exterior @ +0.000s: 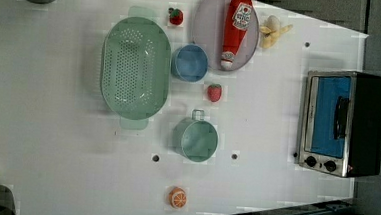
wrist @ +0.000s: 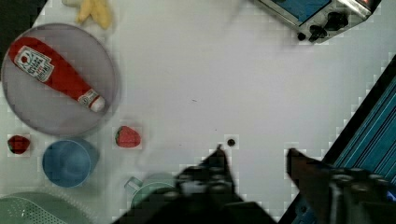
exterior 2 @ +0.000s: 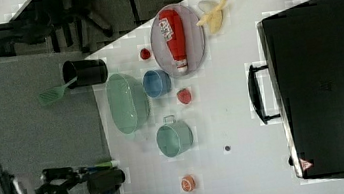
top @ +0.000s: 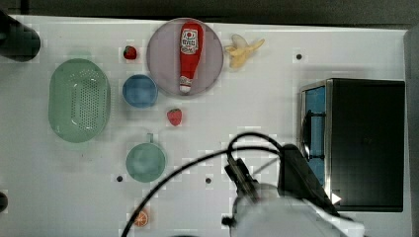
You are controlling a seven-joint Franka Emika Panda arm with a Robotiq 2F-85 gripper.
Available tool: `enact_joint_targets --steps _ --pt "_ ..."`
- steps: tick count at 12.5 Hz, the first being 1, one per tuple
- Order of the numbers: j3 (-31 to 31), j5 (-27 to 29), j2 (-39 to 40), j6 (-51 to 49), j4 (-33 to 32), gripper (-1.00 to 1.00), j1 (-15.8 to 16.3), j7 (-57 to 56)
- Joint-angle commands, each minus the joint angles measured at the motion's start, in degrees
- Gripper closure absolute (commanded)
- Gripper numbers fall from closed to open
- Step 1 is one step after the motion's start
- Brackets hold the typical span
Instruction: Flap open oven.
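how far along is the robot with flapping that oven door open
Nothing looks done yet: the oven door sits shut against its frame, its handle untouched. In hand: the gripper hangs over bare table in the wrist view, fingers apart and holding nothing. Left: reaching the handle and swinging the door down.

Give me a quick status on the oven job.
Gripper open, holding nothing, off the oven. Oven door shut, handle untouched. Bare table in between.

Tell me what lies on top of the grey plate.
A red ketchup bottle lies flat on the grey plate. The plate's surface beneath the bottle is covered.
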Motion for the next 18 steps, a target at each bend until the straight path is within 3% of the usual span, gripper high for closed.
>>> enact_joint_targets --steps 1,4,12,14,18 --pt "-0.7 -0.2 2.5 3.3 -2.0 0.65 0.1 2.4" --pt "-3.9 -1.6 4.6 7.4 -4.0 0.65 -0.5 -11.0" --pt "-16.0 -4.3 15.1 25.5 -7.7 0.65 -1.5 -63.0" --pt "-18.1 -4.4 18.2 31.2 -8.1 0.65 -1.6 -69.3" --pt "-20.6 -5.9 24.6 41.2 -9.9 0.65 -1.9 -71.2"
